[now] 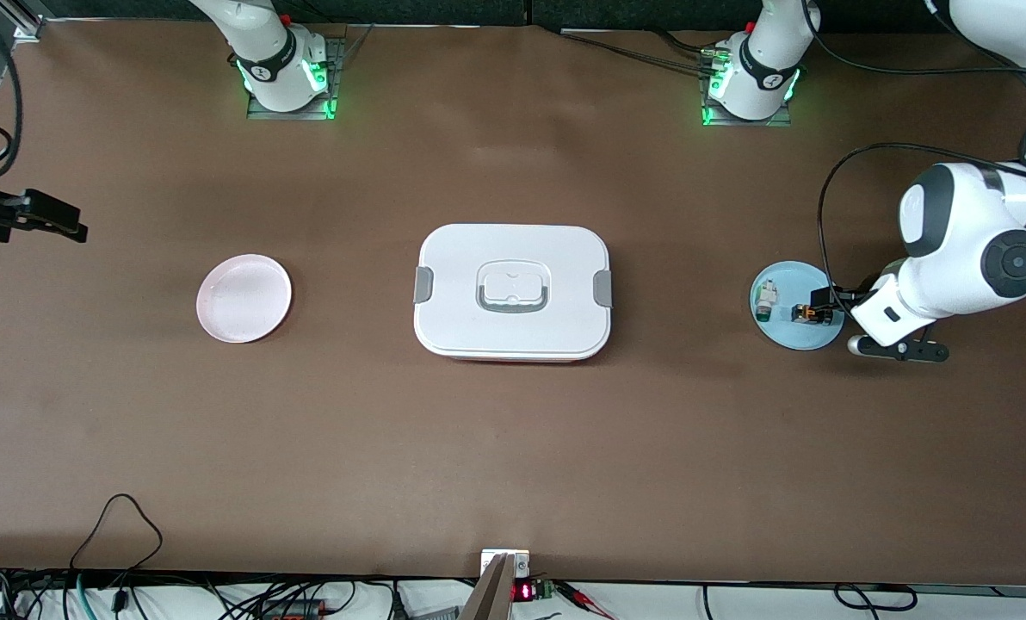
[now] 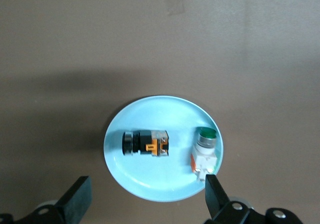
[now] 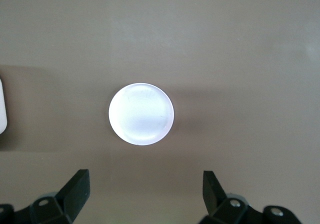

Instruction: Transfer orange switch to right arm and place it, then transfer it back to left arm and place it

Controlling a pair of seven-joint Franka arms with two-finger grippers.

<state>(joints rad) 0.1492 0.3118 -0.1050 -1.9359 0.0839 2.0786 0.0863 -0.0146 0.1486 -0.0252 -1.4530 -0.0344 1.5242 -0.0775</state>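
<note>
The orange switch [image 2: 146, 143] lies on its side on a light blue plate [image 2: 150, 115] at the left arm's end of the table, also seen as the orange switch [image 1: 810, 313] in the front view. My left gripper [image 2: 146, 185] hangs open over that plate's edge, above the switch, with nothing between its fingers. The white box [image 1: 513, 293] with grey clips sits shut at the middle of the table. My right gripper [image 3: 144, 190] is open and empty, high over the table by a pale pink plate [image 3: 141, 114].
A white-and-green part [image 2: 204, 153] lies beside the switch on the blue plate. The pink plate [image 1: 244, 298] is bare, toward the right arm's end. The box's corner [image 3: 2, 106] shows in the right wrist view. Cables run along the table's near edge.
</note>
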